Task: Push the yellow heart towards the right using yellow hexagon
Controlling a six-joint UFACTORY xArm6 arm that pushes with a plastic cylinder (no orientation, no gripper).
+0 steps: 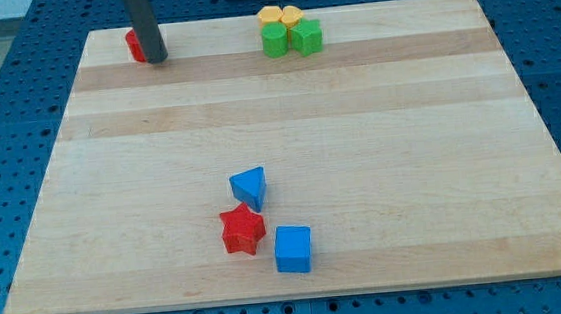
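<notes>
Two yellow blocks sit touching at the view's top centre: the left one [270, 16] and the right one [292, 16]. I cannot tell which is the heart and which the hexagon. Two green blocks [274, 41] [306, 37] sit just below them, touching. My tip [156, 57] is at the view's top left, far left of the yellow blocks, right beside a red block [134, 45] that the rod partly hides.
A blue triangular block [250, 187], a red star [243, 230] and a blue cube [293, 249] cluster near the view's bottom centre. The wooden board [410, 147] lies on a blue perforated table.
</notes>
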